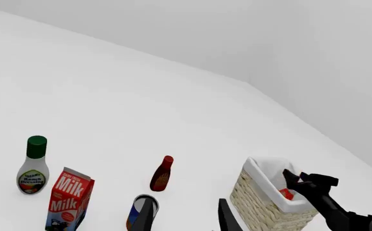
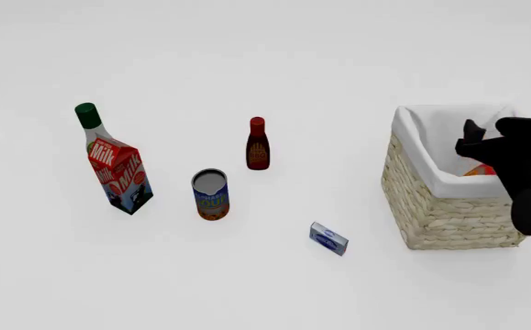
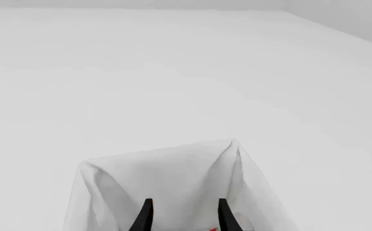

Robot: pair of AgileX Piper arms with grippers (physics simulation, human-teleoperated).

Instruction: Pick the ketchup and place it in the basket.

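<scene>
Right tool (image 2: 474, 143) is held above the basket (image 2: 430, 206), fingers spread, nothing pinched. Ketchup (image 2: 479, 170) is seen inside the basket, only partly visible. Left tool (image 1: 184, 215) is likewise spread over the bench (image 2: 265, 289).

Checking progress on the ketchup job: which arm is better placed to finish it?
Right. The right gripper hovers over the basket, with the ketchup showing red inside beneath it. The left gripper is far off, out to the left.
</scene>
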